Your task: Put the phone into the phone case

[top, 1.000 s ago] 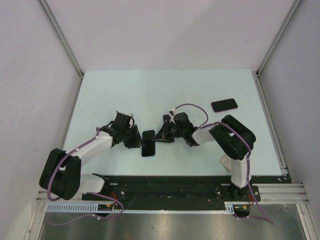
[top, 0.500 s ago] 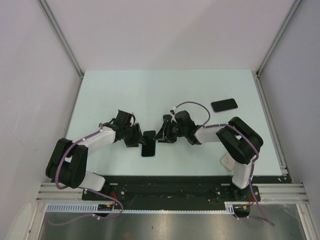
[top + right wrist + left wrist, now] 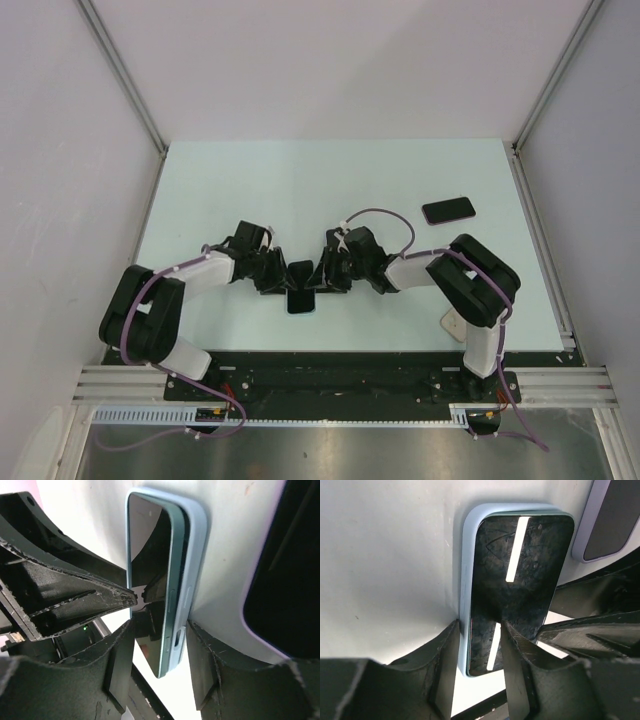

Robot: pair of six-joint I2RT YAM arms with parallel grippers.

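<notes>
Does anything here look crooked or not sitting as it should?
Yes. The phone sits tilted in the light blue phone case: one long edge stands above the rim, so it seems not fully seated.

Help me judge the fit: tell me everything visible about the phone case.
The phone case is pale blue, plastic-looking, with rounded corners, button bumps and a slot along one side. It lies on the table around a black phone whose one long edge sits raised. The left gripper and right gripper straddle it.

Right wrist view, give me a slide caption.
Right gripper straddles phone and blue phone case edge-on, the phone not yet fully seated.
</notes>
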